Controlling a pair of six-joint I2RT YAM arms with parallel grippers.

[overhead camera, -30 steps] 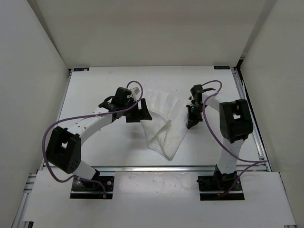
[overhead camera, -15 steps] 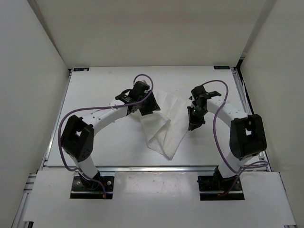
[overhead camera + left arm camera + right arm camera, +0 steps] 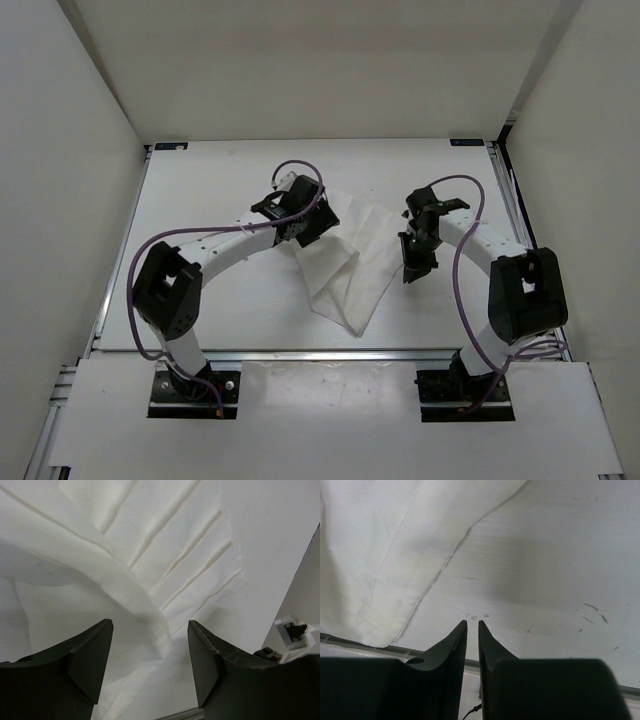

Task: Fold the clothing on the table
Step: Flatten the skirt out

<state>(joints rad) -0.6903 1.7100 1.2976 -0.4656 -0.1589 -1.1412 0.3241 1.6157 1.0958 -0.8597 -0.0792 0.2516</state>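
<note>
Top external: the clothing point(image 3: 345, 262) lies about mid table point(image 3: 220, 300), between the two arms. It's bunched into a rough wedge, wide part at the back, point toward the front rail point(image 3: 330, 352). Left gripper point(image 3: 320, 224) is over the back-left part of it. Right gripper point(image 3: 413, 268) sits just off its right edge, over bare table. Can't judge either set of jaws from up here tbh.

Left wrist: left gripper point(image 3: 150, 625) has its jaws spread wide w/ nothing between them, so it's not holding anything. Right under it is the clothing point(image 3: 150, 555), pleats fanning out toward the upper right and one raised fold running diagonally across. Bare table point(image 3: 260, 530) shows past the pleated edge on the right.

Right wrist: right gripper point(image 3: 471, 625) is almost closed, just a thin slit between the tips, and nothing is pinched in it. It's over bare table point(image 3: 545, 555), w/ a few small dark marks point(image 3: 595, 610) on the surface. The clothing point(image 3: 380, 555) fills the upper left, its edge running diagonally down to a corner left of the tips, near them but not touching afaict.
</note>
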